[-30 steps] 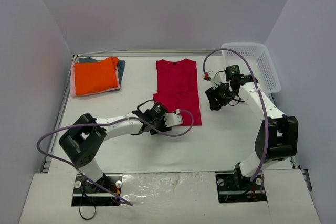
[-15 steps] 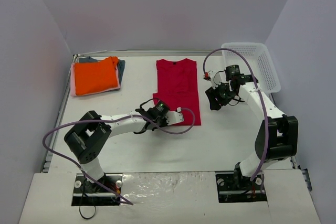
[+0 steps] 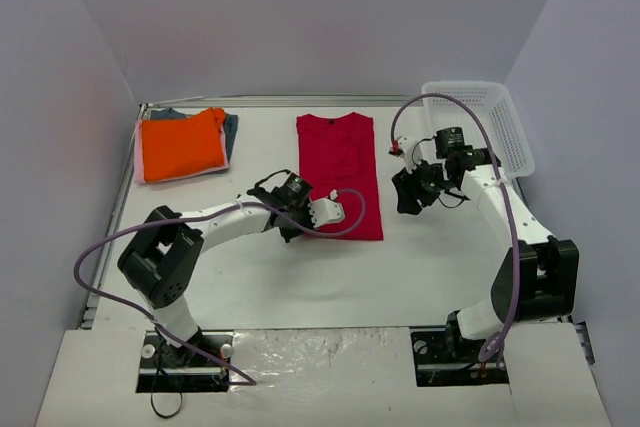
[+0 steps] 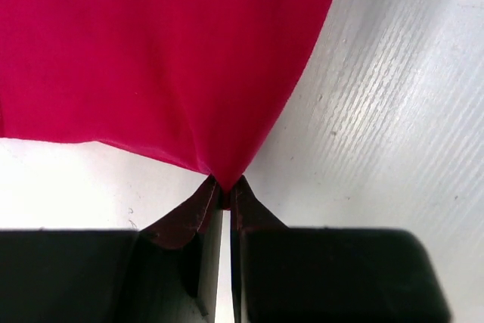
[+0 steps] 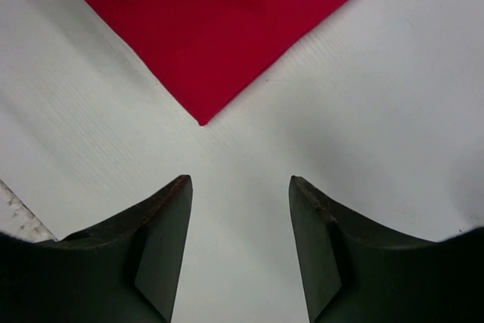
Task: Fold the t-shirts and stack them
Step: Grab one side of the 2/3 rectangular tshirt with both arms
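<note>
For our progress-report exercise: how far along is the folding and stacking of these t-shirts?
Done: the orange t-shirt lies folded atop a stack at far left, pink and grey-blue edges beneath. In hand: the crimson t-shirt lies flat; the left arm's jaws are shut on its near corner, the right arm's jaws open short of another corner. Left: folding it and adding it to the stack.

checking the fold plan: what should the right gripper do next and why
Probably ease forward and down onto the red t-shirt corner and close. The right gripper is open with that corner just ahead, ungrasped, while the left gripper is shut on the near hem.
</note>
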`<state>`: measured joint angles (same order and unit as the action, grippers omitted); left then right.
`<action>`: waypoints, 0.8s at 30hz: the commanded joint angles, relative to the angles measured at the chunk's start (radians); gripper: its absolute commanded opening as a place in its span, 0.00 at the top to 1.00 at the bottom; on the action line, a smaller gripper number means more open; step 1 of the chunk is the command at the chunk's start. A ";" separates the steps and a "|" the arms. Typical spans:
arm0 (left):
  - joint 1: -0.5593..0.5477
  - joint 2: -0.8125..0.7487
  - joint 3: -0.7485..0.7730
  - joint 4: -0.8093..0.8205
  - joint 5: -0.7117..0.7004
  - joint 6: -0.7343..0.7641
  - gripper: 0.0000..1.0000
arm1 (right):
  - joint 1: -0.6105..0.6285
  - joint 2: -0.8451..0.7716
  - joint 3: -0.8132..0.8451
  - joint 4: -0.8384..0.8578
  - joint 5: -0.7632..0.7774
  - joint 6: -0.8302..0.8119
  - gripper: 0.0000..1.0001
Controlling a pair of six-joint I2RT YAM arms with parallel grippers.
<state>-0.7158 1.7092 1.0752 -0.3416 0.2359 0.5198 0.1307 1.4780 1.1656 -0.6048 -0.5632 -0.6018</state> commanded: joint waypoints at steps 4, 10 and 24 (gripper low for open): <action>0.044 -0.010 0.051 -0.106 0.111 0.003 0.98 | -0.002 -0.082 -0.035 -0.038 -0.201 -0.073 0.51; 0.078 0.027 0.077 -0.142 0.197 -0.018 0.98 | 0.020 -0.275 -0.219 0.016 -0.176 -0.337 0.42; 0.093 0.115 0.166 -0.201 0.260 -0.043 0.98 | 0.250 -0.239 -0.337 0.157 0.095 -0.382 0.48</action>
<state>-0.6315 1.8256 1.1992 -0.4988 0.4541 0.4904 0.3534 1.1938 0.8406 -0.4736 -0.5339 -0.9707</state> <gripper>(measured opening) 0.050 0.528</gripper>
